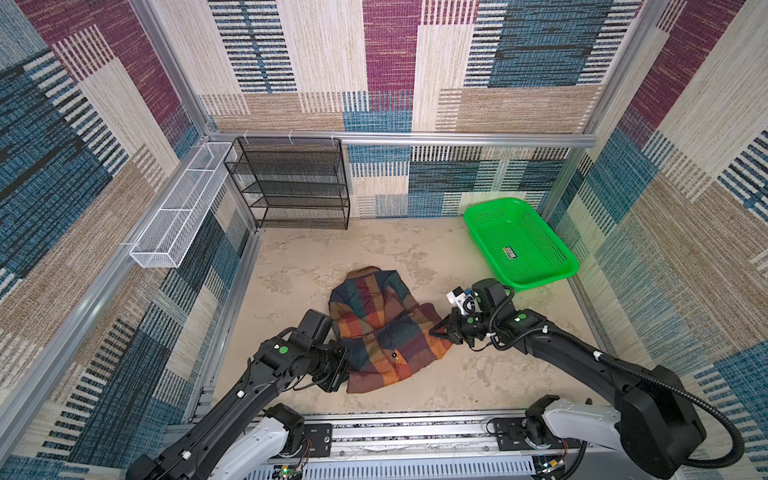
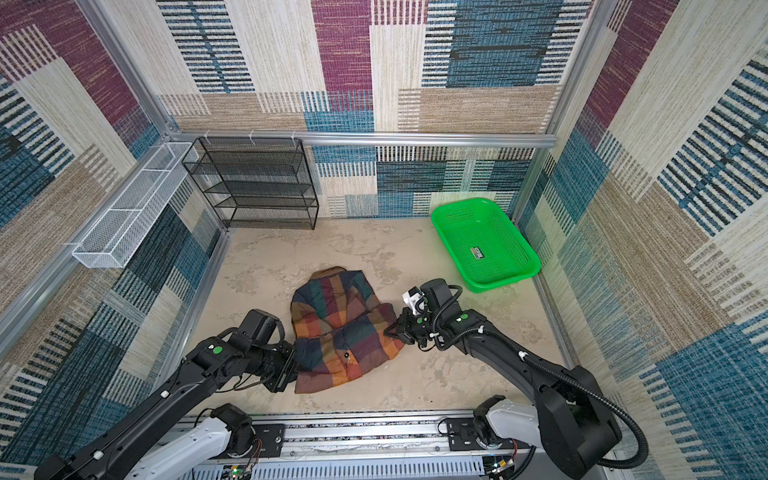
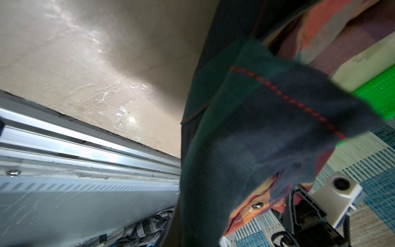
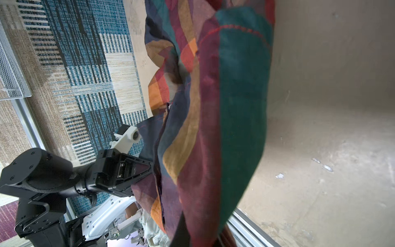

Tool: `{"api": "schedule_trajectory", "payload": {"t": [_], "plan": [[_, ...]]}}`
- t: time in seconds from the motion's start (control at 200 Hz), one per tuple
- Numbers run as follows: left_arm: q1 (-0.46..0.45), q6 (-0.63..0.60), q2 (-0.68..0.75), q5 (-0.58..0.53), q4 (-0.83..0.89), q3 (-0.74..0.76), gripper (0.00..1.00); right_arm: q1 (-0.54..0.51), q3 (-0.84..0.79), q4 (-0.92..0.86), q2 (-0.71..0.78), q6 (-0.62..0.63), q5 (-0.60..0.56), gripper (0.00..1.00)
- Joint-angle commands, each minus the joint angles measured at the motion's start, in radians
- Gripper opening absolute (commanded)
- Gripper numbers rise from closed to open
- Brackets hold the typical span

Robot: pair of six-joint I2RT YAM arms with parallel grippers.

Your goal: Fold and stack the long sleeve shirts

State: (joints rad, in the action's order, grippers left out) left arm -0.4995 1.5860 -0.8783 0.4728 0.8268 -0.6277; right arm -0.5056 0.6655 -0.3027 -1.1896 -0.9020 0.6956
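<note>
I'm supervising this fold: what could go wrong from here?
1. The plaid shirt's near end is held up between the left claw and right claw; folding now may give a lopsided fold.
2. Cloth fills both wrist views, so a slipping pinch might go unnoticed.

Both top views were bright and evenly lit from above, with soft shadows edging the shirt [image 1: 386,328]; the wide lens bowed the wall rails [image 1: 457,139] toward the frame edges. In the left wrist view, glare streaked the desk [image 3: 96,42] at upper left and the near cloth was blurred. The right wrist view dimmed at upper right.
</note>
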Motion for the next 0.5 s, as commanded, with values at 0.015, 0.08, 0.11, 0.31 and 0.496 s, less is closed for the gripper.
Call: {"api": "schedule_trajectory", "payload": {"t": [0.015, 0.08, 0.11, 0.31, 0.496], "plan": [[0.0, -0.072, -0.019, -0.038, 0.031, 0.049, 0.0, 0.001, -0.055, 0.027, 0.037, 0.011, -0.103, 0.0], [-0.008, -0.079, -0.021, -0.056, 0.022, 0.077, 0.0, 0.0, -0.092, 0.034, 0.035, 0.026, -0.128, 0.0], [-0.018, -0.078, -0.023, -0.061, 0.009, 0.095, 0.0, 0.001, -0.118, 0.053, 0.03, 0.02, -0.132, 0.0], [-0.063, -0.062, -0.039, -0.085, -0.05, 0.178, 0.0, 0.0, -0.201, 0.17, -0.019, -0.006, -0.095, 0.0], [-0.08, -0.037, -0.032, -0.096, -0.113, 0.273, 0.0, -0.005, -0.205, 0.145, 0.002, -0.011, -0.133, 0.06]]}}
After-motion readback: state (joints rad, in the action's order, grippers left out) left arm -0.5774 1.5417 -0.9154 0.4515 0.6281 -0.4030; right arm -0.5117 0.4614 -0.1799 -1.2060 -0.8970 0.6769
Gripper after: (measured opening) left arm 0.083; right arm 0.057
